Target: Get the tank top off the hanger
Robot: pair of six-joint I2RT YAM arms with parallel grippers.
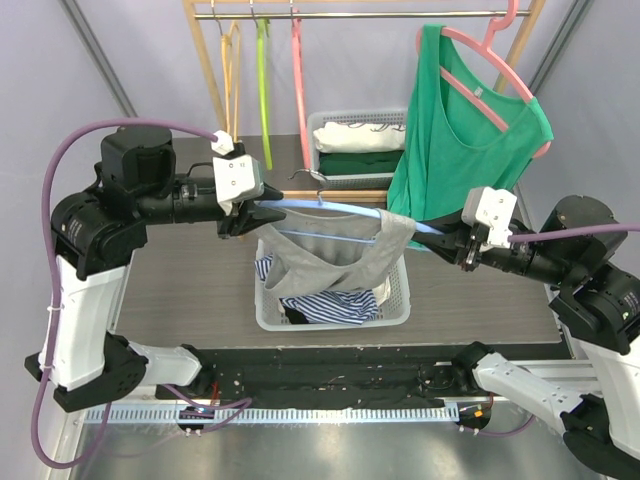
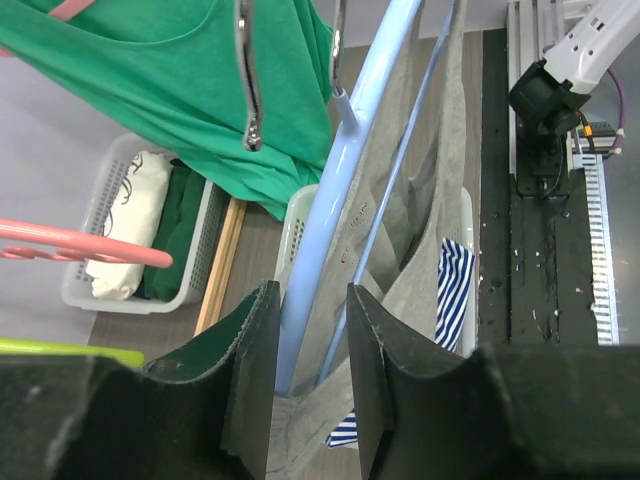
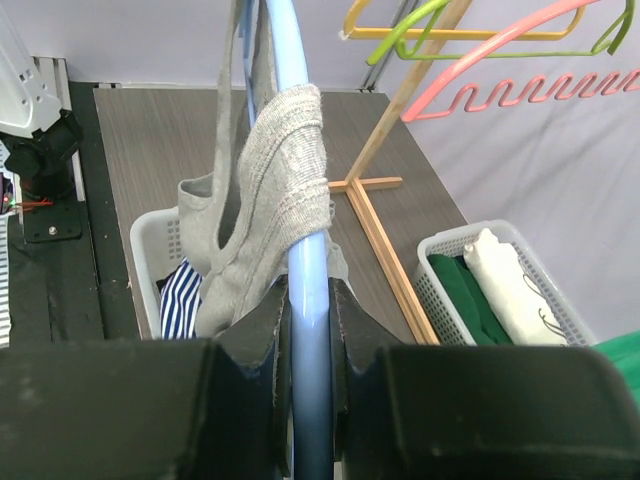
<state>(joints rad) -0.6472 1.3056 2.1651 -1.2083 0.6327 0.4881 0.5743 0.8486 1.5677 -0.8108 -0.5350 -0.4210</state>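
A light blue hanger (image 1: 340,208) is held level above the table between both grippers. A grey tank top (image 1: 330,255) hangs from it, spread across both halves of the hanger. My left gripper (image 1: 258,213) is at the hanger's left end. In the left wrist view its jaws (image 2: 312,300) stand apart, with the blue hanger (image 2: 340,170) and grey fabric (image 2: 425,200) between them. My right gripper (image 1: 462,245) is shut on the hanger's right end. In the right wrist view (image 3: 308,290) the grey top (image 3: 280,170) drapes over the blue bar (image 3: 285,60) just beyond the fingers.
A white basket (image 1: 398,300) with striped clothes sits under the hanger. A green tank top (image 1: 450,130) hangs on a pink hanger (image 1: 500,70) from the wooden rack (image 1: 215,80) behind. Another basket (image 1: 322,130) with folded clothes stands at the back.
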